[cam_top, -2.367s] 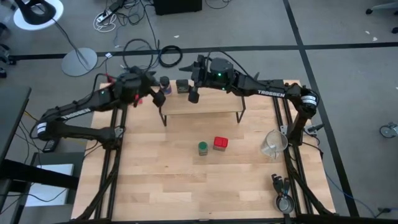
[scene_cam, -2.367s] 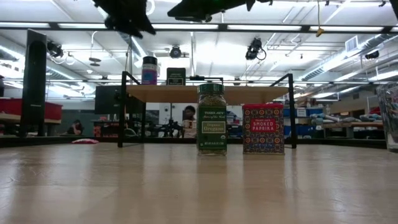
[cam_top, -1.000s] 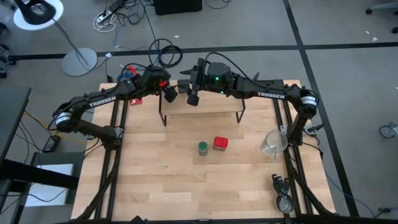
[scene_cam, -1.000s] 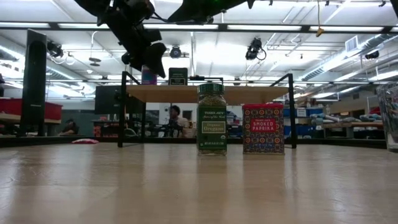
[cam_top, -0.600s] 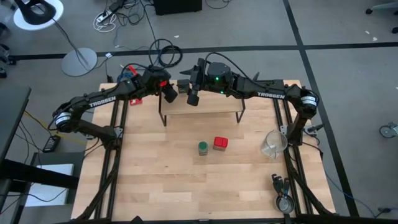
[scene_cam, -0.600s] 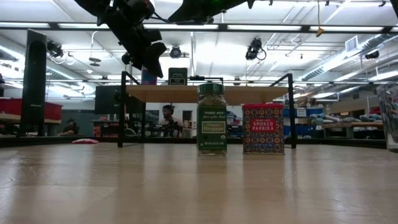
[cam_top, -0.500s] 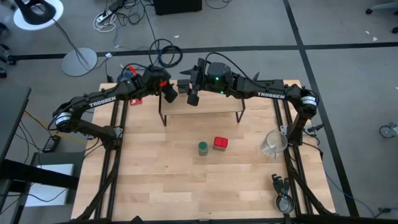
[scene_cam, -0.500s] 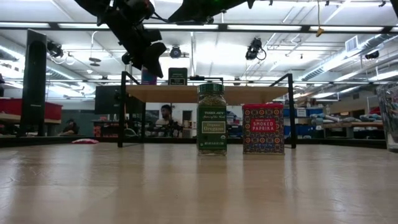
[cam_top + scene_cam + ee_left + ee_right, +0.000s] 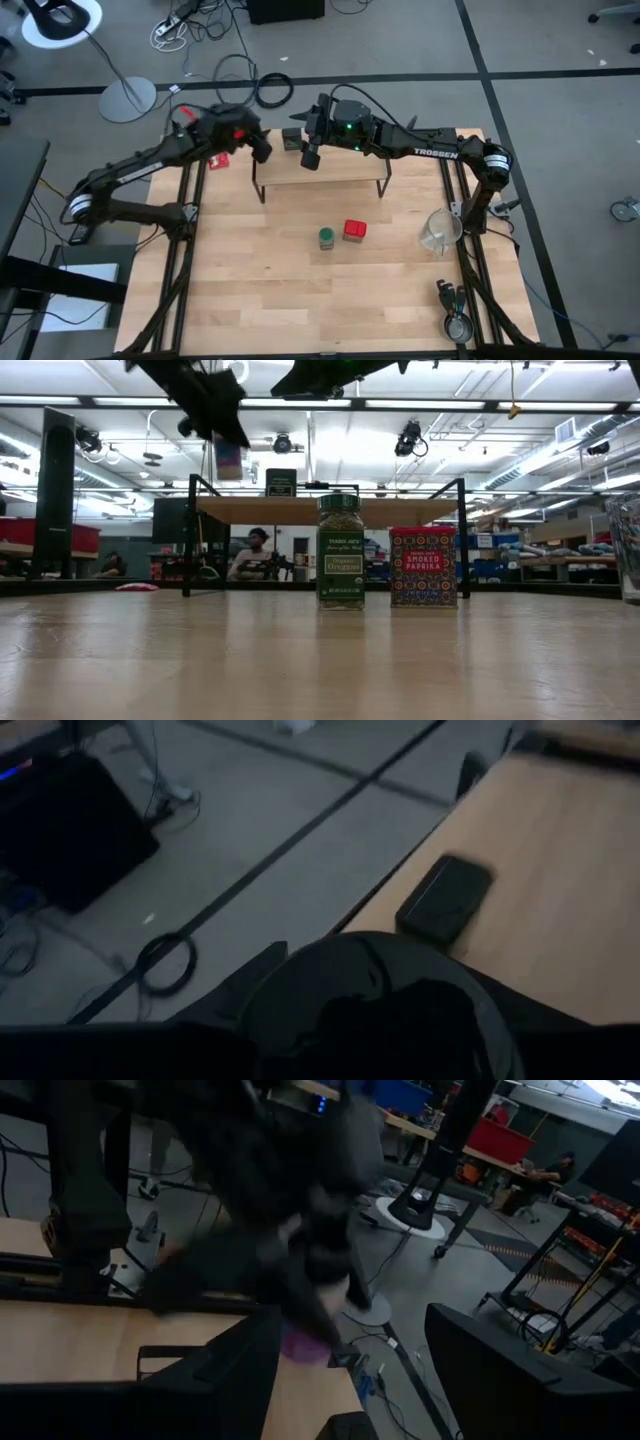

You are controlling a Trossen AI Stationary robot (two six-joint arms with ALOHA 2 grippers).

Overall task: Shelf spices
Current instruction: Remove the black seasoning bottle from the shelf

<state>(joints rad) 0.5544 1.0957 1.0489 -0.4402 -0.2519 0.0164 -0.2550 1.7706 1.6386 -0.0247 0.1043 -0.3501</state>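
The left gripper (image 9: 222,422) clasped the blue-capped jar (image 9: 227,459) above the shelf's (image 9: 330,168) left end — the right gripper (image 9: 311,153) hung parted over the shelf, beside the olive tin (image 9: 292,137).

We see the low shelf with a light wood plank top and black metal legs (image 9: 320,167). A dark olive square tin (image 9: 281,482) stands upright on it. A blue-capped dark jar (image 9: 228,457) hangs above its left end. In front, on the table, a green jar (image 9: 326,238) and a red square tin (image 9: 354,231) stand side by side.
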